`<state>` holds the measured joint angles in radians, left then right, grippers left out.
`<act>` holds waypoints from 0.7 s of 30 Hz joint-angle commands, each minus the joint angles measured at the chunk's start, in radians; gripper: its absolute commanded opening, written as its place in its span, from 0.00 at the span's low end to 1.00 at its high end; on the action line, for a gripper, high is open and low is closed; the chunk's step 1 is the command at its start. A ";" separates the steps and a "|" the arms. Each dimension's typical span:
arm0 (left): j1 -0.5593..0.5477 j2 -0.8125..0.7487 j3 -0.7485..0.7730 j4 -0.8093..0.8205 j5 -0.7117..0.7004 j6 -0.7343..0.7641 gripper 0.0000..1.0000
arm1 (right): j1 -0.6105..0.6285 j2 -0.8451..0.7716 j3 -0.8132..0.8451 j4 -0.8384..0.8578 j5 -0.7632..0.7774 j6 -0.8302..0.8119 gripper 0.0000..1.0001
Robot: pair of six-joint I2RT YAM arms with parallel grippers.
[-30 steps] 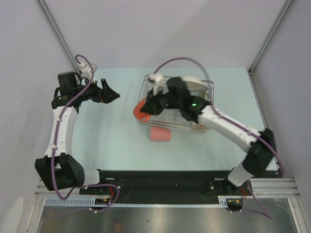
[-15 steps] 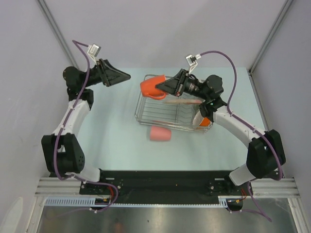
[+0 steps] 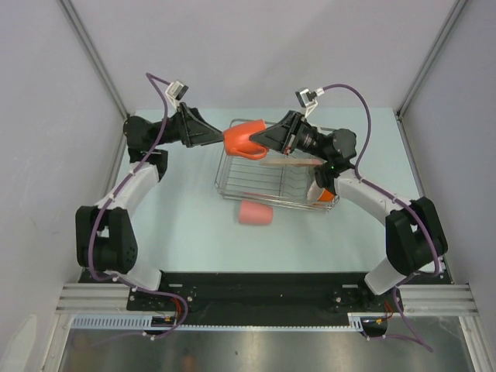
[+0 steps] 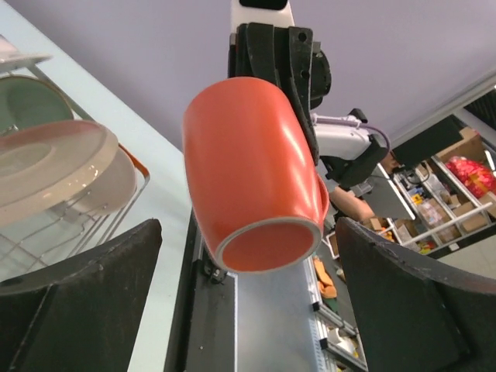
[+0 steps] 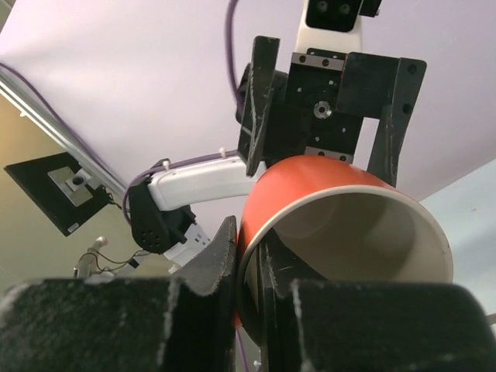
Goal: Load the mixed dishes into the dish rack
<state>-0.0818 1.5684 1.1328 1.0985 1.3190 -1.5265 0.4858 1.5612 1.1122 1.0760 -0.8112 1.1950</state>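
Clock directions as in top view, 12 o'clock = far side.

Dish rack (image 3: 267,203) on table (image 3: 178,201), right of centre. Cup (image 3: 242,139) in air over rack's 11 o'clock corner, its wall pinched between fingers of right gripper (image 3: 263,140), which sits at cup's 3 o'clock. Left gripper (image 3: 219,136) at cup's 9 o'clock, just beside it, fingers spread wide; contact not clear. Tumbler (image 3: 254,214) on its side on table at rack's 7 o'clock, just outside near wall. Inside rack: plate (image 3: 288,163) on edge across middle, mug (image 3: 325,194) in 4 o'clock corner.
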 commanded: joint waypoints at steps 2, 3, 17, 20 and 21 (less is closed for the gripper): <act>-0.061 -0.116 0.059 -0.538 -0.047 0.512 1.00 | -0.001 0.037 0.038 0.223 0.020 0.087 0.00; -0.062 -0.117 0.058 -0.548 -0.059 0.511 1.00 | -0.001 0.042 0.038 0.228 0.021 0.094 0.00; -0.133 -0.108 0.111 -0.773 -0.113 0.681 1.00 | 0.022 0.120 0.038 0.364 0.050 0.161 0.00; -0.156 -0.105 0.116 -0.784 -0.113 0.687 1.00 | 0.025 0.125 0.038 0.371 0.061 0.140 0.00; -0.160 -0.105 0.116 -0.790 -0.115 0.690 1.00 | 0.027 0.125 0.038 0.381 0.069 0.137 0.00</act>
<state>-0.2085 1.4776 1.1923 0.3321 1.2144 -0.8898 0.4988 1.6981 1.1122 1.2266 -0.8017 1.3350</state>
